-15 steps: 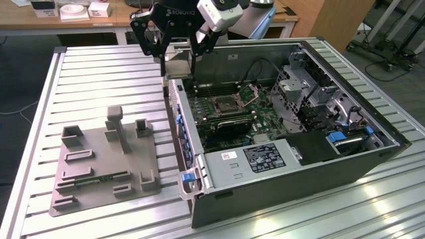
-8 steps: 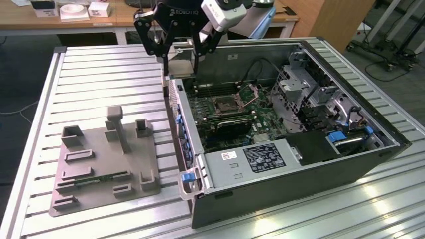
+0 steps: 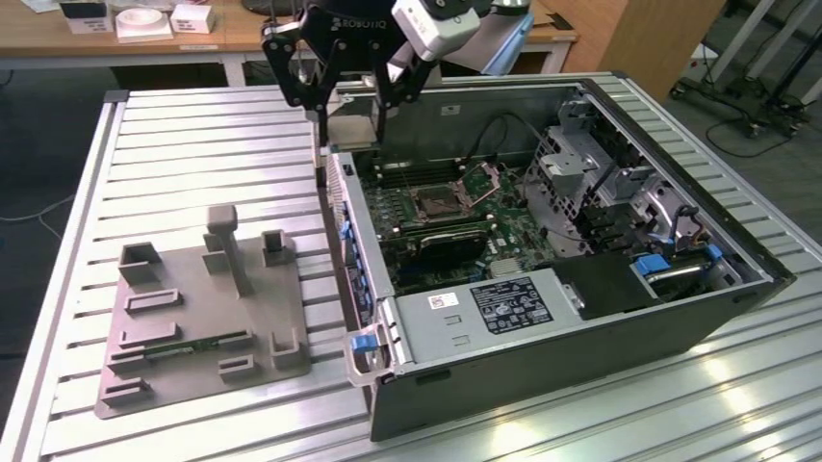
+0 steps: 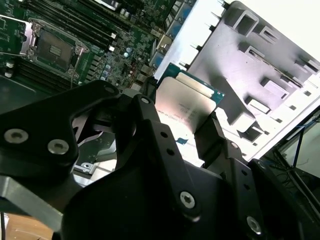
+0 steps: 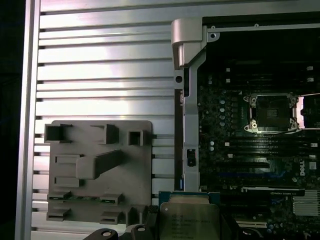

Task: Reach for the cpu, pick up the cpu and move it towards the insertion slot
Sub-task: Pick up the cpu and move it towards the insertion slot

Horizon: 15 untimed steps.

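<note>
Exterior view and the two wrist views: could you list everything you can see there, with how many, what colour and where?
cpu: one, silver-grey, held between the gripper's fingers, in both wrist views.
insertion slot: one, silvery frame with dark centre, on the green board inside the computer case.
computer case: one, dark grey, lying open on the exterior view's right.
parts holder: one, grey, on the slatted table at the exterior view's left.
memory stick: one, green, lying in the holder.
slatted table: one, silver, under everything.
gripper: one, black, above the case's far edge.
</note>
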Motion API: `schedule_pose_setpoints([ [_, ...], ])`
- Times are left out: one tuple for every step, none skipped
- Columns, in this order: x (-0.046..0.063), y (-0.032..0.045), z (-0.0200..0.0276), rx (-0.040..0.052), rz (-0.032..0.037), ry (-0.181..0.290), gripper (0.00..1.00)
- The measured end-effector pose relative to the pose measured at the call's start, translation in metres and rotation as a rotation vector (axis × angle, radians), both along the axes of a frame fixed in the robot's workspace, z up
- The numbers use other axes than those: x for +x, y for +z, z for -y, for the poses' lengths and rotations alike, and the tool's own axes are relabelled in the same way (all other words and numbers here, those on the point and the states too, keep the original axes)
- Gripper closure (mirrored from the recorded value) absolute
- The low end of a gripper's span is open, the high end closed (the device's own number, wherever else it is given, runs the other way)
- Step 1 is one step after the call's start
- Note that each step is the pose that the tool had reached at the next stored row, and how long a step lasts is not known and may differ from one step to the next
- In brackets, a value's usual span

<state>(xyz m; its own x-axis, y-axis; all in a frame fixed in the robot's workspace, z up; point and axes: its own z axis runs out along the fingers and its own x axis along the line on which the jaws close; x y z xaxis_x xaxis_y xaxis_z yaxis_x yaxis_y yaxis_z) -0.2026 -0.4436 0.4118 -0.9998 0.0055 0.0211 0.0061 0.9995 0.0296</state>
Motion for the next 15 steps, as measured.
schedule_pose_setpoints([
  [0.001,0.0,-0.0001,0.0,0.0,0.0,0.45],
  [0.002,0.0,-0.0002,0.0001,0.0,0.0,0.45],
  [0.004,0.0,-0.0003,0.0,0.0,0.0,0.45],
  [0.005,0.0,-0.0005,0.0001,0.0001,0.0,0.45],
  [0.006,0.0,-0.0006,0.0,0.0,0.0,0.45],
  [0.008,0.0,-0.0008,0.0001,0.0,0.0,0.45],
  [0.009,0.0,-0.001,0.0001,0.0001,0.0,0.45],
  [0.011,0.0,-0.0012,0.0001,0.0001,0.0,0.45],
  [0.012,0.0,-0.0014,0.0001,0.0,0.0,0.45],
  [0.013,0.0,-0.0015,0.0001,0.0,0.0,0.45],
  [0.015,0.0,-0.0017,0.0001,0.0,0.0,0.45],
  [0.016,0.0,-0.0018,0.0,0.0,0.0,0.45],
  [0.017,0.0,-0.0019,0.0,0.0,0.0,0.45],
  [0.018,0.0,-0.0021,0.0001,0.0,0.0,0.45],
  [0.02,-0.0001,-0.0022,0.0001,0.0001,0.0,0.45],
])
